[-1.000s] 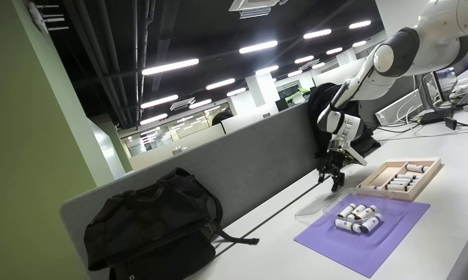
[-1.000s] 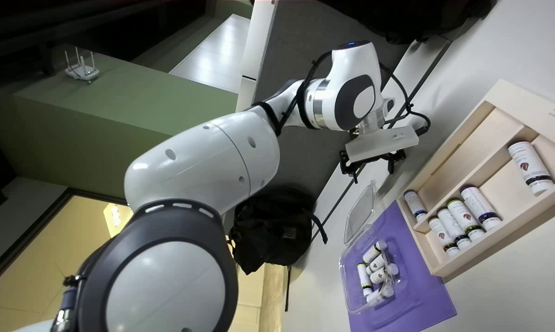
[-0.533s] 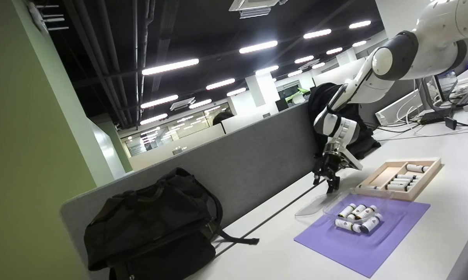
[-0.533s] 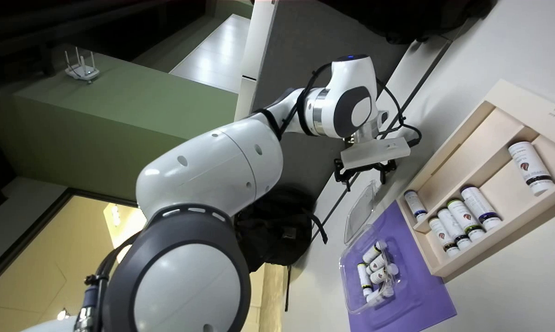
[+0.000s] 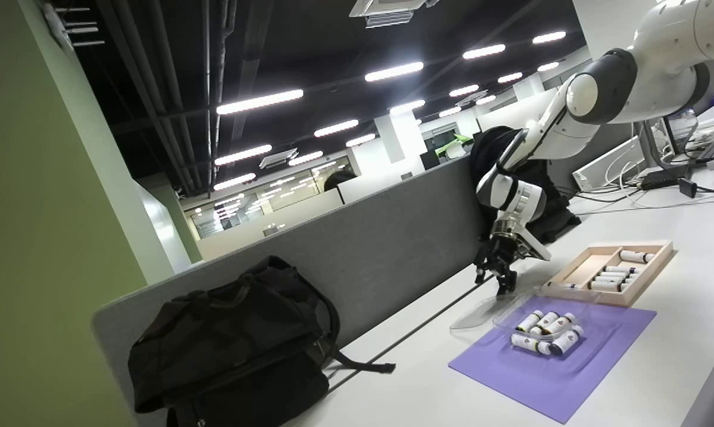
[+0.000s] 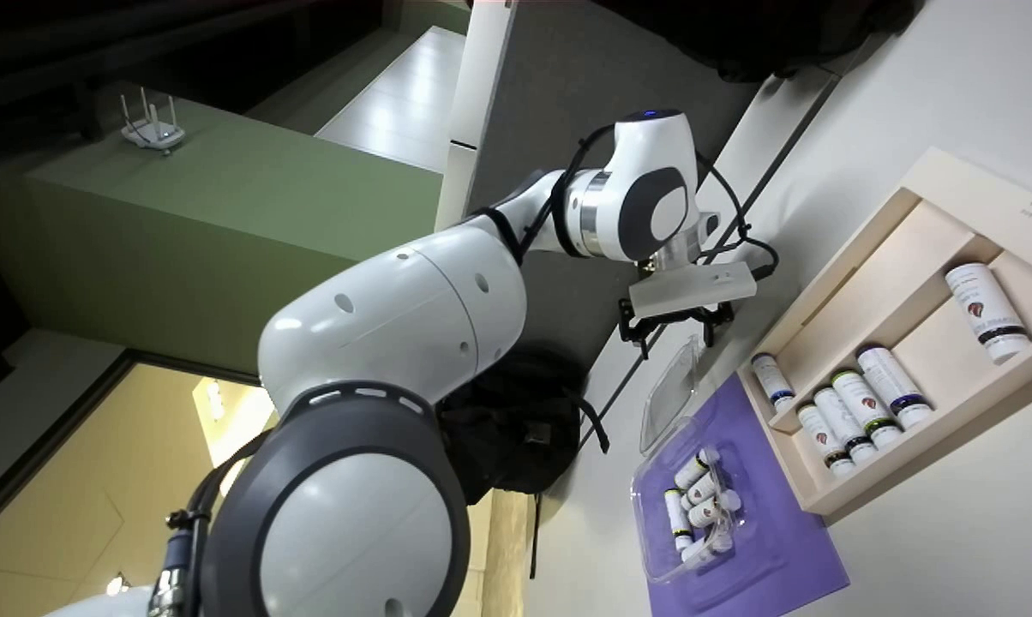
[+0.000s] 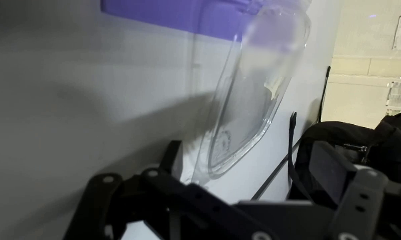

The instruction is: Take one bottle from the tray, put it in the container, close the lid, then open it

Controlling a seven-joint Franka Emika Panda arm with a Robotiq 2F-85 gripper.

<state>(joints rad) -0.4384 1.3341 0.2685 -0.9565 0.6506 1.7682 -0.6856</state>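
The container [image 6: 651,506], bottles [image 6: 702,490] inside, lies left of the tray [image 6: 867,257] in both exterior views; the tool [image 7: 252,163], spread wide, hovers near the open lid [image 6: 670,396].

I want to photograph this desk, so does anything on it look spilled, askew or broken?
I see nothing spilled or broken. Mildly untidy: the bottles in the container lie jumbled at differing angles, while four in the tray lie side by side.
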